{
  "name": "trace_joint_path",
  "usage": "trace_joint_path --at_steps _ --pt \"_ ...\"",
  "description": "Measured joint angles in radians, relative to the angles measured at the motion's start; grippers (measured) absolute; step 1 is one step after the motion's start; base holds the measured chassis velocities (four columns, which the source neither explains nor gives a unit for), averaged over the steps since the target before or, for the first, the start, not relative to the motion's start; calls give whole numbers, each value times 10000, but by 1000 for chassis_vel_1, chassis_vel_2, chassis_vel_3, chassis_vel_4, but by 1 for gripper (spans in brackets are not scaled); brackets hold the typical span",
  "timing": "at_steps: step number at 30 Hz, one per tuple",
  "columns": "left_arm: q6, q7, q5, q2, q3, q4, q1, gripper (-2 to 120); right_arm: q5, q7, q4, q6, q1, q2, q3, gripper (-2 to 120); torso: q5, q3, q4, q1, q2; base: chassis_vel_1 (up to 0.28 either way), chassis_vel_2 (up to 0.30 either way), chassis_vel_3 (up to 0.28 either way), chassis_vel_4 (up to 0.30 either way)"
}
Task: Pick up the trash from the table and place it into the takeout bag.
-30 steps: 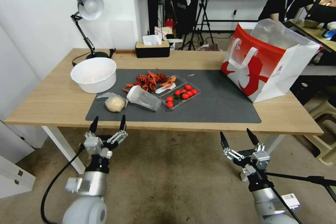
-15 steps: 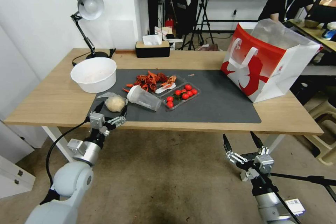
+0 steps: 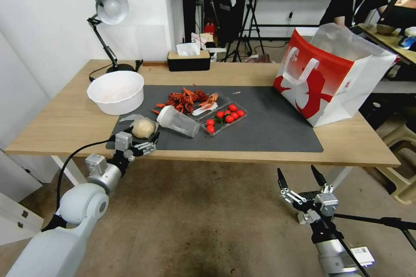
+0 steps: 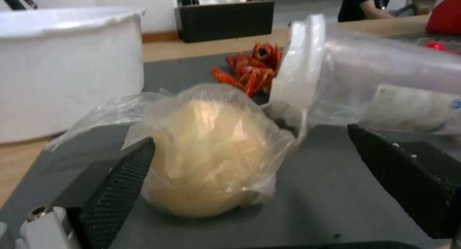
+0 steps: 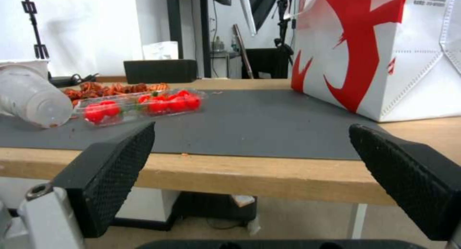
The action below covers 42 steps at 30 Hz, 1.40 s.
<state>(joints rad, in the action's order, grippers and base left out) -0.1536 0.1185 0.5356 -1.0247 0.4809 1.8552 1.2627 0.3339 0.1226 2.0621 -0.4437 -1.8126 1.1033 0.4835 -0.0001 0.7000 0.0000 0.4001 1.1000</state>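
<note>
At the table's near edge, the left end effector straddles the bagged lump with fingers spread, while the right end effector hangs spread below the edge.

Two pale grey, rounded arms end in silver wrist collars and metal linkages. The left gripper and right gripper carry black pointed fingers with knurled pads; black cables trail, and possibly a label.
</note>
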Motion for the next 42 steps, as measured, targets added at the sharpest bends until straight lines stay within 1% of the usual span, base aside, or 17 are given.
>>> trace_joint_path --at_steps 8,21,23,24,25,27,28,30,31,32,33,36,37,39,40,41,42 --pt "-20 -192 46 -14 -166 -348 -245 100 -79 17 -59 -134 -58 47 24 100 2 0 -1 0 0 0 0 0 0" --pt "94 -526 -81 -55 -204 -493 -387 98 -200 82 -120 -231 -62 81 33 100 1 0 0 -1 0 0 0 0 0" --pt "95 -581 -84 -60 -207 -523 -444 91 -201 93 -120 -231 -61 83 34 100 2 -1 0 -1 0 0 0 0 0" --pt "95 -581 -84 -60 -207 -523 -444 91 -201 93 -120 -231 -61 83 34 100 2 -1 0 -1 0 0 0 0 0" --pt "86 -610 -83 -82 -238 -574 -497 83 -201 105 -117 -231 -62 83 35 100 1 -1 0 -1 0 0 0 0 0" --pt "38 -639 -80 -103 -271 -669 -574 74 -201 129 -101 -232 -77 83 40 100 2 -1 0 -1 0 0 0 0 0" --pt "38 -639 -80 -103 -271 -669 -574 74 -201 129 -101 -232 -77 83 40 100 2 -1 0 -1 0 0 0 0 0" --pt "-74 -664 11 -65 -278 -738 -619 65 -209 160 -55 -232 -97 79 65 100 1 -1 0 -1 0 0 0 0 0" --pt "-79 -697 35 -35 -276 -771 -634 58 -220 164 -53 -233 -100 79 65 100 1 -1 0 -1 0 0 0 0 0" --pt "-79 -697 35 -35 -276 -771 -634 58 -220 164 -53 -233 -100 79 65 100 1 -1 0 -1 0 0 0 0 0" --pt "-71 -714 69 -14 -262 -804 -640 53 -237 166 -53 -242 -101 80 62 100 0 0 -1 -1 0 0 0 0 0" --pt "53 -595 227 7 -150 -842 -537 41 -294 175 -55 -245 -80 107 9 100 1 -1 0 -2 0 0 0 0 0" --pt "53 -595 227 7 -150 -842 -537 41 -294 175 -55 -245 -80 107 9 100 1 -1 0 -2 0 0 0 0 0" --pt "228 -532 242 13 -89 -888 -472 30 -302 179 -85 -245 -60 108 -9 100 0 0 0 -1 0 0 0 0 0" --pt "320 -513 296 35 -21 -887 -421 27 -302 180 -108 -245 -45 111 -20 100 0 -1 0 -1 0 0 0 0 0" --pt "320 -513 296 35 -21 -887 -421 27 -302 180 -108 -245 -45 111 -20 100 0 -1 0 -1 0 0 0 0 0" --pt "432 -494 382 84 54 -849 -355 21 -302 180 -119 -245 -34 118 -50 100 0 -1 0 -1 0 0 0 0 0"
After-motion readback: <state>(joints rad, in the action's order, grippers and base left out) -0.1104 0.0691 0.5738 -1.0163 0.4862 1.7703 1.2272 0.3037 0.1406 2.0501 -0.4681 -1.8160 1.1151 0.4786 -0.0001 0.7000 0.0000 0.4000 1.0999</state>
